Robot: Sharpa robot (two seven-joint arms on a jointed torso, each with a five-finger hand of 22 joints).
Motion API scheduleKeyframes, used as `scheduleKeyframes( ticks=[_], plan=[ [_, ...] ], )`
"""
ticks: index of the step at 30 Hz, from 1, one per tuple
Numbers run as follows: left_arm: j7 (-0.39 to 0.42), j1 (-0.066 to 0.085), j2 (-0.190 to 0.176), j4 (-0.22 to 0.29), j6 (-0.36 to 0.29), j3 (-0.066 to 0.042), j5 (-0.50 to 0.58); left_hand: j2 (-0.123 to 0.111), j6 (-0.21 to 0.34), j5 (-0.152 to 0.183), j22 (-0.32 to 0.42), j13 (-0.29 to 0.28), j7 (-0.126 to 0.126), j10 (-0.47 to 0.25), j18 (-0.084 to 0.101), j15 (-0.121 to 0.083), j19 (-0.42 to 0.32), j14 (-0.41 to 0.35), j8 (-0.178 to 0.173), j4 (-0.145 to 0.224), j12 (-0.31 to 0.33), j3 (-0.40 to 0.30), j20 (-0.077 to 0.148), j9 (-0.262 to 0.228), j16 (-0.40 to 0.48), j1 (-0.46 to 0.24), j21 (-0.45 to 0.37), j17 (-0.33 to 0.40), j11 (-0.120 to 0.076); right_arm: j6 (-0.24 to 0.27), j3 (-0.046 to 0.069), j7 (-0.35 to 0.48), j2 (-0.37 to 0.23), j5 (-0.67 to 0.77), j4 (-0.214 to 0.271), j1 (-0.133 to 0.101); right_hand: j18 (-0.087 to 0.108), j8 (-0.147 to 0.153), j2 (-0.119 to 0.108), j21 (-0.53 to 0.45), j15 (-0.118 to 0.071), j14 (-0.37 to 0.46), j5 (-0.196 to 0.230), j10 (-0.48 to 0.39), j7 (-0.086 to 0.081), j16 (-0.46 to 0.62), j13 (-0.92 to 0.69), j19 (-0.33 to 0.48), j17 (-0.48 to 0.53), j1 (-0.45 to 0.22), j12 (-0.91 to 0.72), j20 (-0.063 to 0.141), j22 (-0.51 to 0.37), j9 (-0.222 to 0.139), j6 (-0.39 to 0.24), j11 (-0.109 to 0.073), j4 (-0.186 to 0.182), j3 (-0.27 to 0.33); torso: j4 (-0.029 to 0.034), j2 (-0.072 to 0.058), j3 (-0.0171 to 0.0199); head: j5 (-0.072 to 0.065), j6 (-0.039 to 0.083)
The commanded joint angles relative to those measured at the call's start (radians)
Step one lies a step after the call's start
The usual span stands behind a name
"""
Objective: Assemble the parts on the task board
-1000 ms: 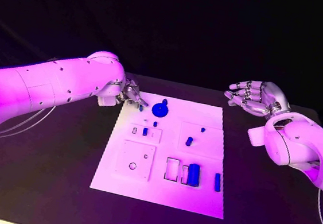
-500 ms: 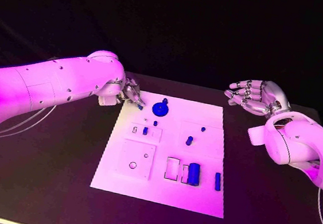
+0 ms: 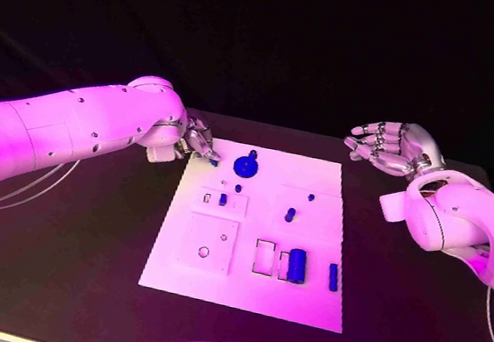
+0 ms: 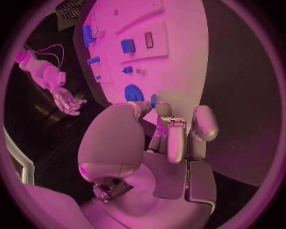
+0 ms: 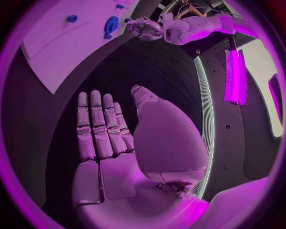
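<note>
Moved since a second ago: only a slight outward swing of the left arm. Slight shift of the left hand, none of the right, relative to the flat white task board [image 3: 302,305] on the black table [image 3: 77,267].

Risks, as judged:
- Slip or drop of the small blue peg-like part [image 4: 153,100] at the board's far left corner, through a shallow fingertip contact.
- Knock to the round blue knobbed part [image 3: 245,168] just inside that corner, through any sideways sweep of the fingers.
- Skid of the board itself on the table, through downward pressure at its edge with no counter-hold.

Pose:
- Silver left hand [image 3: 196,145] low over the board's far left corner, fingers curled inward and converging on the small part. Cannot tell whether pinching it or merely touching it.
- Silver right hand [image 3: 386,148] raised beyond the board's far right corner, well apart from it, palm facing inward, fingers spread, holding nothing.

Remaining blue parts, among them the rectangular blue block [image 3: 295,265], spread over both halves of the board, untouched.
</note>
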State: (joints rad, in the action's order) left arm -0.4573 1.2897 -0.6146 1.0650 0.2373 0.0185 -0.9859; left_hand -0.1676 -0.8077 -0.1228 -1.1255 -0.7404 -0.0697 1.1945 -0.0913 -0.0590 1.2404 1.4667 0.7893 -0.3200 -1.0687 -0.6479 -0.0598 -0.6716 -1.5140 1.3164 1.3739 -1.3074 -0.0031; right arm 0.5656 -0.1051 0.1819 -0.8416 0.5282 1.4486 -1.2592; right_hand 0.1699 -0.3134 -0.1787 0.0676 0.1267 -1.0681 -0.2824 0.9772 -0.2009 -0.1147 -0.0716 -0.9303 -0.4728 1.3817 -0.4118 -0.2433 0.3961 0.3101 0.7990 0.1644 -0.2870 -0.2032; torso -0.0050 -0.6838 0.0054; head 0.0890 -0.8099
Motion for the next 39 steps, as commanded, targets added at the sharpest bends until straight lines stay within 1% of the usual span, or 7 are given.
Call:
scheduleKeyframes(
  ticks=[1,4,10,17,20,29,39],
  plan=[
    [0.032,0.0,-0.03,0.048,-0.02,-0.001,0.058,-0.018,-0.006,-0.012,-0.007,-0.006,-0.002,0.01,-0.005,0.0,0.008,0.071,0.006,0.168,-0.006,-0.182,0.002,-0.005,-0.008,-0.005,0.01,-0.158,0.0,-0.011,0.0,0.014,0.0,-0.001,0.0,0.001,0.013,0.003,0.007,-0.002,0.001,0.003,-0.004,0.007,-0.032,0.007,0.001,0.005,0.002,0.001,0.005,0.0,-0.001,-0.002,0.007,0.003,0.002,0.003,0.0004,0.001,-0.0004,0.003,0.002],
    [0.045,0.001,-0.071,0.107,-0.03,-0.001,0.07,-0.034,-0.02,-0.024,-0.035,-0.025,0.001,0.03,0.001,-0.003,0.03,0.078,0.004,0.187,-0.018,-0.21,0.005,-0.009,-0.018,-0.021,0.024,-0.177,-0.003,-0.009,0.0,0.015,-0.002,-0.003,0.0,0.001,0.013,0.003,0.008,-0.002,0.001,0.003,-0.004,0.007,-0.032,0.007,0.002,0.005,0.003,0.001,0.005,0.0,-0.002,-0.002,0.007,0.003,0.001,0.002,0.0007,0.0,0.0001,0.004,0.003],
    [0.06,0.001,-0.152,0.236,-0.063,-0.002,0.056,-0.045,-0.034,-0.03,-0.057,-0.042,0.005,0.049,0.005,-0.006,0.047,0.081,0.0,0.202,-0.028,-0.228,0.009,-0.011,-0.02,-0.034,0.035,-0.183,-0.007,-0.009,0.0,0.016,-0.005,-0.005,0.001,0.002,0.013,0.003,0.008,-0.002,0.001,0.003,-0.004,0.007,-0.032,0.007,0.002,0.005,0.003,0.001,0.005,0.0,-0.002,-0.002,0.007,0.003,0.001,0.002,0.0041,0.001,-0.0022,0.005,0.004],
    [0.058,-0.004,-0.211,0.357,-0.087,0.0,-0.057,-0.053,-0.046,-0.042,-0.068,-0.056,0.008,0.063,0.007,-0.009,0.055,0.082,-0.004,0.212,-0.036,-0.241,0.011,-0.012,-0.022,-0.045,0.041,-0.188,-0.01,-0.013,0.0,0.015,-0.008,-0.006,0.002,0.005,0.014,0.001,0.011,0.0,-0.002,-0.01,-0.003,0.013,-0.029,0.004,0.004,0.003,0.005,-0.001,0.003,0.001,-0.008,-0.002,0.012,0.0,0.0,0.001,0.0043,0.001,-0.0027,0.009,0.003],
    [0.041,-0.014,-0.229,0.4,-0.106,0.001,-0.098,-0.057,-0.052,-0.05,-0.078,-0.061,0.009,0.07,0.009,-0.01,0.063,0.083,-0.007,0.216,-0.038,-0.247,0.013,-0.013,-0.022,-0.051,0.046,-0.188,-0.012,-0.014,0.0,0.015,-0.008,-0.006,0.001,0.006,0.014,0.0,0.012,0.0,-0.002,-0.011,-0.003,0.014,-0.029,0.003,0.004,0.003,0.005,-0.002,0.003,0.001,-0.009,-0.003,0.012,0.0,0.0,0.001,0.0052,0.003,-0.0022,0.014,0.0],
    [0.003,-0.033,-0.242,0.449,-0.134,0.017,-0.141,-0.067,-0.067,-0.097,-0.093,-0.075,0.014,0.089,0.012,-0.015,0.075,0.084,-0.012,0.233,-0.044,-0.268,0.018,-0.02,-0.024,-0.08,0.054,-0.191,-0.017,-0.021,0.0,0.005,-0.005,-0.029,0.007,0.011,0.014,0.0,0.012,0.0,-0.002,-0.011,-0.003,0.014,-0.029,0.004,0.005,0.003,0.006,-0.002,0.003,0.001,-0.01,-0.003,0.012,0.0,0.0,0.001,0.0014,0.002,-0.0014,0.019,-0.005],
    [-0.009,-0.048,-0.243,0.463,-0.142,0.032,-0.158,-0.072,-0.074,-0.132,-0.102,-0.085,0.017,0.099,0.014,-0.018,0.081,0.085,-0.011,0.243,-0.05,-0.274,0.02,-0.027,-0.024,-0.098,0.059,-0.192,-0.02,-0.025,0.0,0.001,-0.009,-0.036,0.006,0.012,0.014,0.001,0.012,-0.001,-0.002,-0.011,-0.003,0.013,-0.029,0.005,0.005,0.003,0.007,-0.003,0.003,0.001,-0.011,-0.003,0.012,0.0,0.0,0.001,0.0044,0.001,-0.0016,0.016,-0.006]
  ],
)
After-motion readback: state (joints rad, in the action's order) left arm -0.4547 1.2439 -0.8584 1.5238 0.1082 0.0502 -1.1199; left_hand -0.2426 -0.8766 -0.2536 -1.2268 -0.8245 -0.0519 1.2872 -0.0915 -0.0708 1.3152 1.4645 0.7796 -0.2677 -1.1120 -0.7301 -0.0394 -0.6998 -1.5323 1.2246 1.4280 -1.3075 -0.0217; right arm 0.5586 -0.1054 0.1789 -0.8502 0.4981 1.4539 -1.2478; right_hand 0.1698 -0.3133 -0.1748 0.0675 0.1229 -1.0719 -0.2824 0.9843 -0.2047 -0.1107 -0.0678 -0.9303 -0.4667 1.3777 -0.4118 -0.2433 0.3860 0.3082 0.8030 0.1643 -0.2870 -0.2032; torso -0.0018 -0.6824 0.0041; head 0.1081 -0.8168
